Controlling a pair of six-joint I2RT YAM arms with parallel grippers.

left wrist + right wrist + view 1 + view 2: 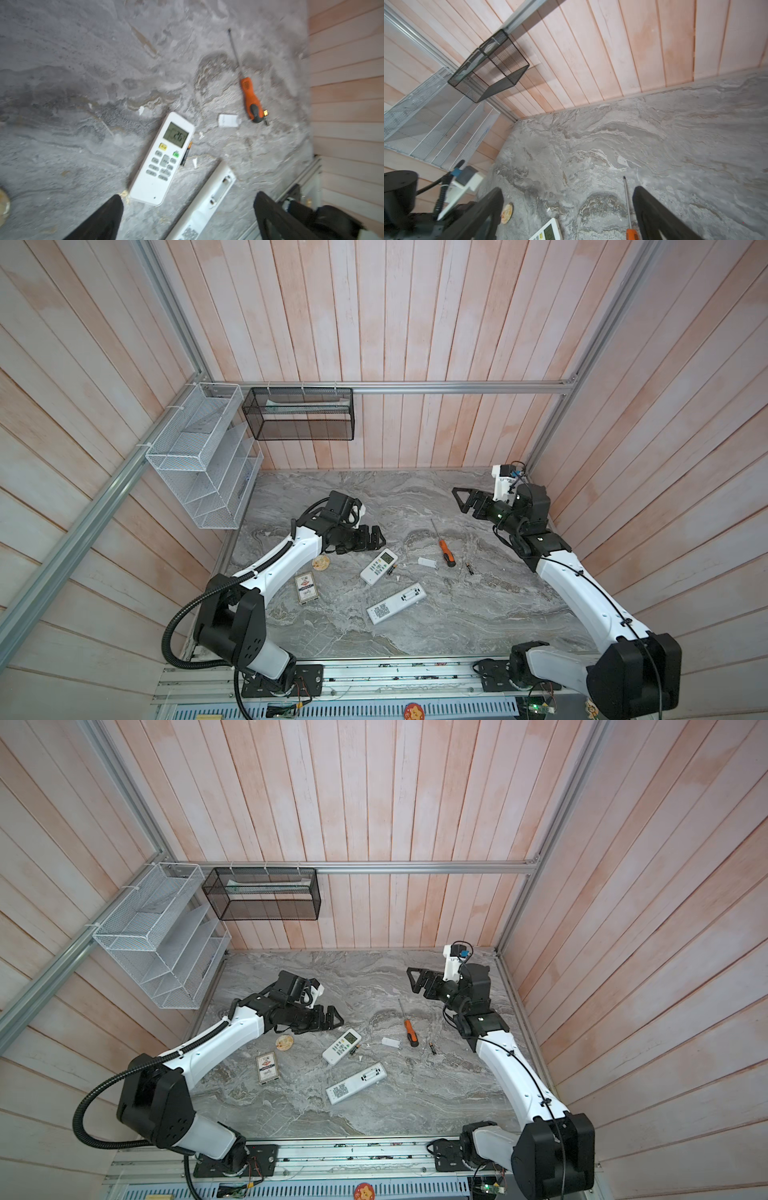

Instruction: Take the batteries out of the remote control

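both sets of jaws wide, nothing held. left gripper sits low over the table, just behind the face-up remote; right gripper is up at the far right, well apart from everything. one battery lies against that remote's side toward the screwdriver. likely more batteries just past its handle, too small to be sure. second remote face down, compartment uncovered

Two arms of like build, left arm and right arm: white shells between black joint housings. A ribbed black hose curves off the left arm; a thin black cable lines the right. Each black base plate bears screws. The right gripper has black triangular fingers.
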